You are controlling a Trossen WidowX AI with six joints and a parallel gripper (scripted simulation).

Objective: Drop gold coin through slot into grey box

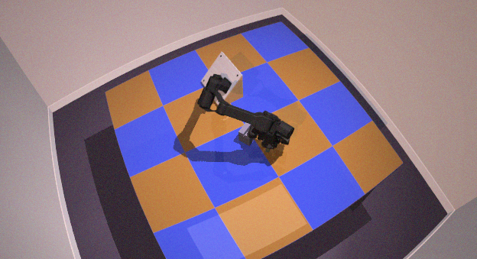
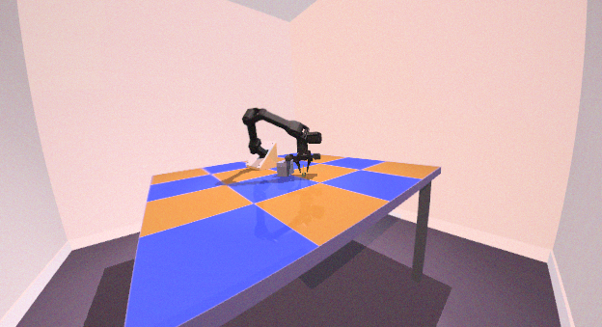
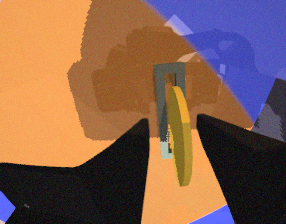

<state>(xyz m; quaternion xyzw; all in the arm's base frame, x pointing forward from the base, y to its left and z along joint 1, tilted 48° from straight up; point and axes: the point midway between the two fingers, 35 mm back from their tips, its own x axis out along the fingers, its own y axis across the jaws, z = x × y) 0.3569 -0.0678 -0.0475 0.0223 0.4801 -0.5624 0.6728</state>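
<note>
The gold coin (image 3: 182, 140) stands on edge in the dark-green holder (image 3: 161, 95); its upper part rises toward the wrist camera. My gripper (image 3: 172, 121) (image 2: 304, 172) is partly open and points down, with one finger on each side of the coin and a visible gap on both sides. In the top view the arm hides most of the coin and holder. The closed grey box (image 1: 244, 135) (image 2: 283, 169) stands beside the gripper, toward the arm's base; a dark part of it shows at the right edge of the wrist view. Its slot cannot be made out.
The arm's white mounting plate (image 1: 222, 64) is behind the box, with a wedge-shaped white bracket (image 2: 271, 157) in the exterior view. The blue and orange checkered table (image 1: 237, 185) (image 2: 217, 258) carries everything. The arm's shadow falls across the squares around the box.
</note>
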